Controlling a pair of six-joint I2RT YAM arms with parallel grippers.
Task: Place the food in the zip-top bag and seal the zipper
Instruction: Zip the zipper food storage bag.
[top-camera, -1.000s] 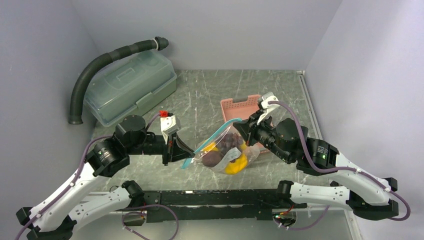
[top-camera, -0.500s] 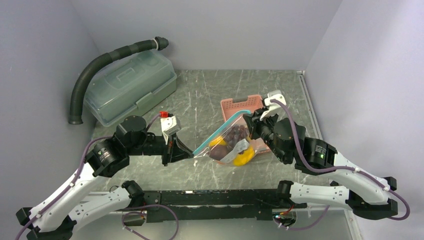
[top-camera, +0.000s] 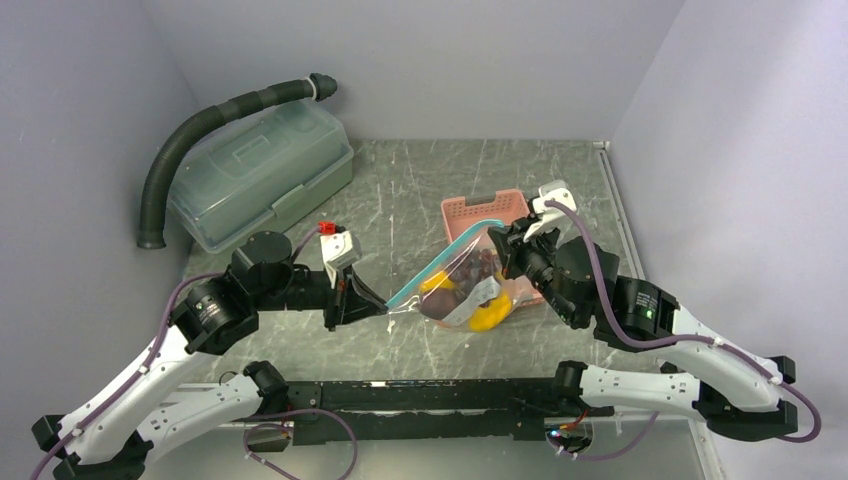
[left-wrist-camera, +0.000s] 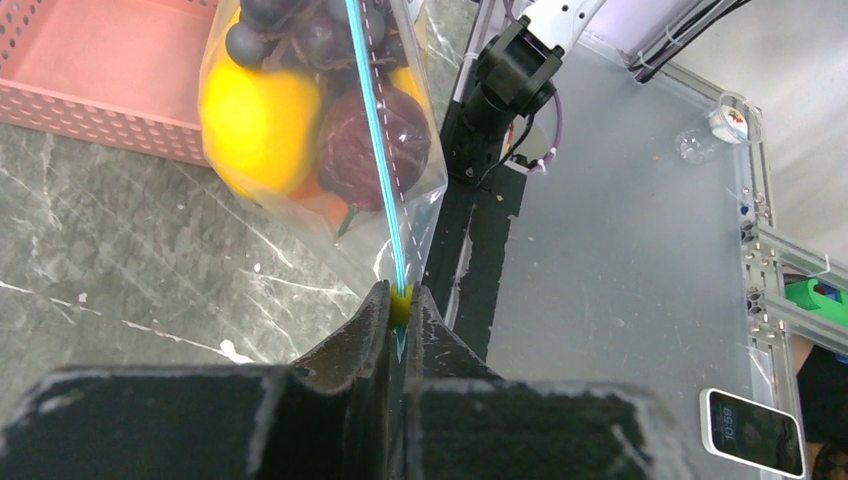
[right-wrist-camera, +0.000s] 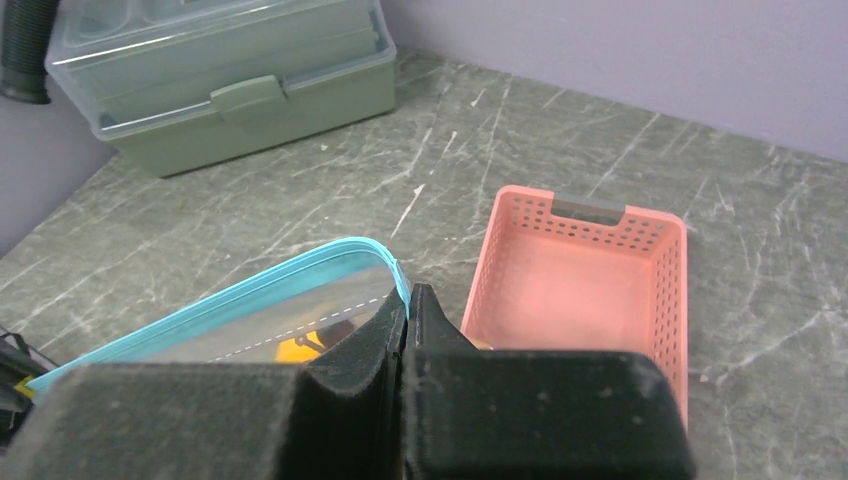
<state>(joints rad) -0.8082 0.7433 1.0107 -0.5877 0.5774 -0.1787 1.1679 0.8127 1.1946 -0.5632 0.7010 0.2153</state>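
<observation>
1. The table (top-camera: 400, 190) carries the box and the basket, not the bag of food. A green-grey lidded box (top-camera: 260, 170) sits well beyond the left gripper (top-camera: 385, 308), on its outer side.
2. The pink basket (top-camera: 480, 208) lies just past the right gripper (top-camera: 497, 240) and looks empty.
3. The zip-top bag (top-camera: 460, 285) hangs between the two grippers, sagging beneath the right one and against the basket's near wall.
4. The food (top-camera: 465, 295) is inside the bag: a yellow piece (left-wrist-camera: 260, 120), grapes (left-wrist-camera: 290, 30) and a reddish-purple fruit (left-wrist-camera: 350, 140) show through the plastic.
5. The zipper (top-camera: 430, 270) is drawn taut from one gripper to the other. Each gripper has its jaws pressed together, pinching one end of the strip.
6. Step: loading looks finished and sealing is in hand. Whether the strip is already pressed closed along its length, I cannot tell.
7. Next, I judge, one gripper must anchor its end while the other runs along the strip, squeezing without losing the tension.
8. Writing: the bag's white patch (top-camera: 465, 308) shows none that is legible.
</observation>
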